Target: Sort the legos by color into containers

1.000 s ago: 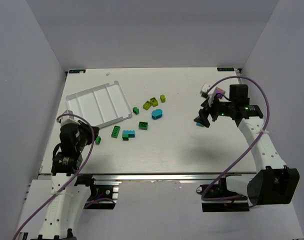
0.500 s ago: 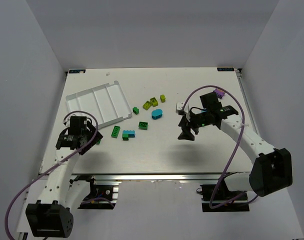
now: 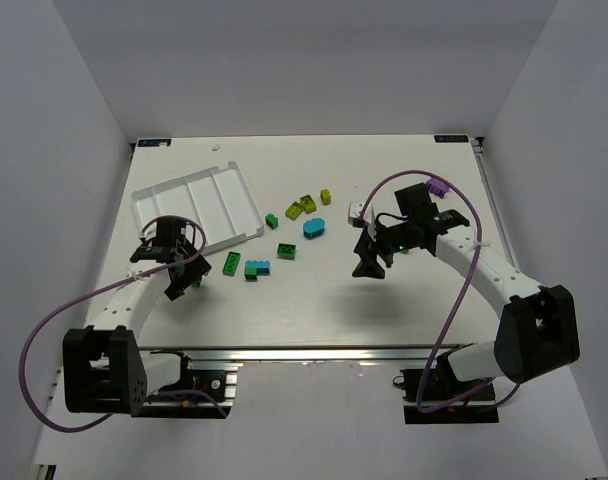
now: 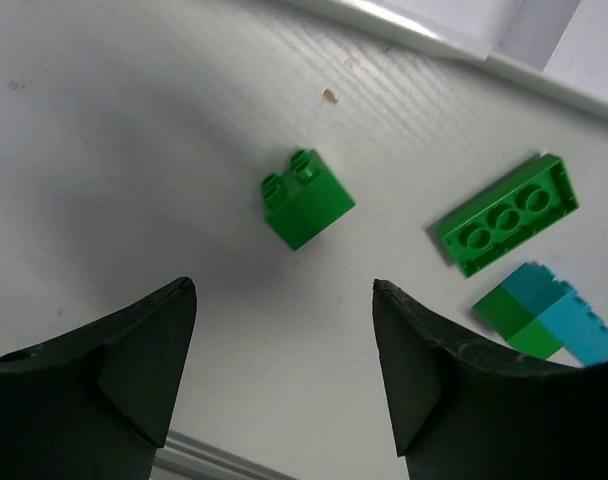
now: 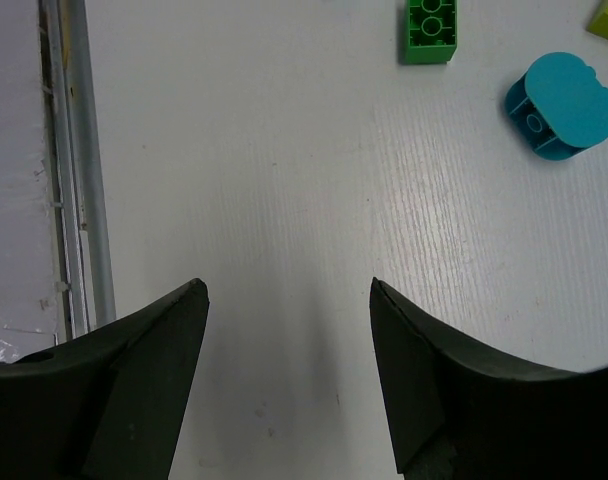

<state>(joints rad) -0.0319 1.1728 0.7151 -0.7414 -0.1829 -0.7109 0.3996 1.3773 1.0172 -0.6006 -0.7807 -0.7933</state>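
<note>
Since a second ago the left gripper point(image 4: 284, 292) has moved down toward the surface and opened wide. It hangs empty over a small dark green brick point(image 4: 306, 200) near the white tray point(image 3: 184, 205). The right gripper point(image 5: 287, 290), open and empty, has crossed toward the centre. The legos point(image 3: 286, 249) lie unmoved beside the tray.

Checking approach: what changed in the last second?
Left gripper reached down toward the small dark green plastic brick. Right gripper swung left, toward the cyan round plastic brick. Both open, empty. Other bricks and white plastic tray stayed put.
</note>
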